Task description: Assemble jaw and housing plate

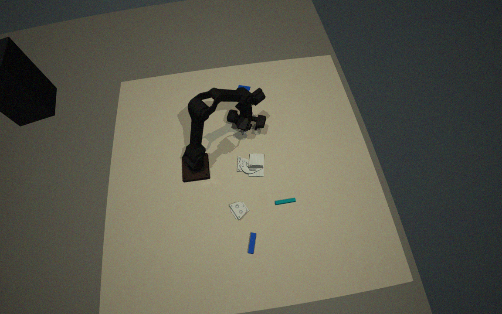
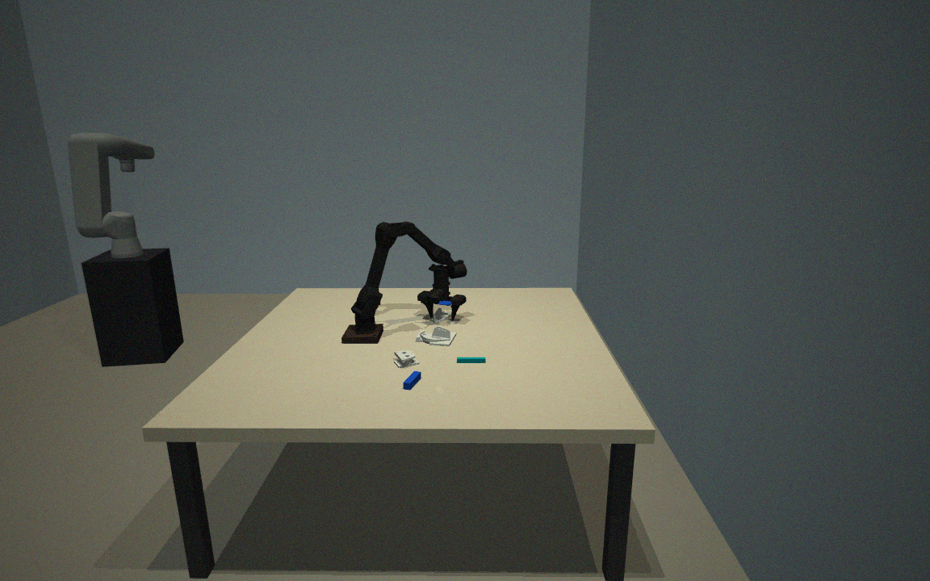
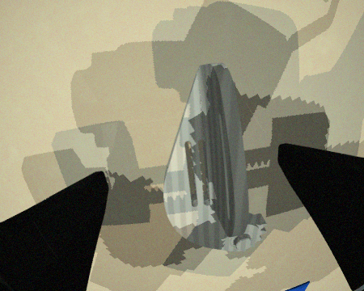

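My gripper (image 2: 443,318) (image 3: 194,167) is open, its fingers pointing down low over the table. A loose grey-white jaw (image 3: 220,162) with a toothed, holed end lies between the spread fingers, with a gap on each side. The base carries the other jaw (image 1: 249,172), which curves over a white ribbed square (image 1: 256,158) (image 2: 446,340). The pins are too small to make out clearly. The housing plate (image 1: 239,209) (image 2: 404,356), white with two round holes, lies apart, nearer the front; it looks tilted in the exterior view.
A teal bar (image 1: 285,201) (image 2: 471,359) and a blue bar (image 1: 252,243) (image 2: 412,380) lie toward the front. A flat blue piece (image 1: 243,86) (image 2: 444,303) (image 3: 301,287) is behind the gripper. A grey robot arm stands on a black pedestal (image 1: 18,86) (image 2: 132,311) beside the table.
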You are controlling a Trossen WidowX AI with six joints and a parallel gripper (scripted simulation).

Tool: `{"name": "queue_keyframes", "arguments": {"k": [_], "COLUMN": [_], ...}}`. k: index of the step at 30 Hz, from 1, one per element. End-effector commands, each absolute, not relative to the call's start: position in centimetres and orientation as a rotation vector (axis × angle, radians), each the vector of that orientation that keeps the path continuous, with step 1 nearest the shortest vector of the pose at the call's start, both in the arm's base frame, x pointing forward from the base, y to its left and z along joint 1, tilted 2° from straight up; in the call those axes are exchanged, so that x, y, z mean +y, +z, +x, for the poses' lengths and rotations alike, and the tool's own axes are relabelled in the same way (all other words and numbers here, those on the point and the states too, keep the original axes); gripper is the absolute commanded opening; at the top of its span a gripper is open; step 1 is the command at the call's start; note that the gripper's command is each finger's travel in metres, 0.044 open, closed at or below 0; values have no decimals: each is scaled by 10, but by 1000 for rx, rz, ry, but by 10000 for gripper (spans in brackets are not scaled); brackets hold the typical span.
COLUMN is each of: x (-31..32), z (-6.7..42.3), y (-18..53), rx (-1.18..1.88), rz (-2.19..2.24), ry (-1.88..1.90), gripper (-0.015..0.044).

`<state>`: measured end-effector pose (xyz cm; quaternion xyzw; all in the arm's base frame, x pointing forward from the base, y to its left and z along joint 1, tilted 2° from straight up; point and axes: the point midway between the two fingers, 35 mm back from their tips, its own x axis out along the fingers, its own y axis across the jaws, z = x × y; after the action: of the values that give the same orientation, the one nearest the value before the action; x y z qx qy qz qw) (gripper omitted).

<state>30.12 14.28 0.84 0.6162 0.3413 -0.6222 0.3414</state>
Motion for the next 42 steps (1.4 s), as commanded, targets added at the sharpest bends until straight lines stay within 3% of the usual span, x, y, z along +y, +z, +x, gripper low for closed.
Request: {"name": "queue_keyframes", "arguments": {"k": [1, 11, 27, 42], "x": [143, 143, 143, 144], "z": [301, 301, 301, 304], "y": [8, 8, 9, 55], "rx": [888, 888, 888, 887], "rz": [1603, 1603, 1603, 1605], "ry": [-1618, -1618, -1619, -1622], "gripper": [414, 151, 134, 134]}}
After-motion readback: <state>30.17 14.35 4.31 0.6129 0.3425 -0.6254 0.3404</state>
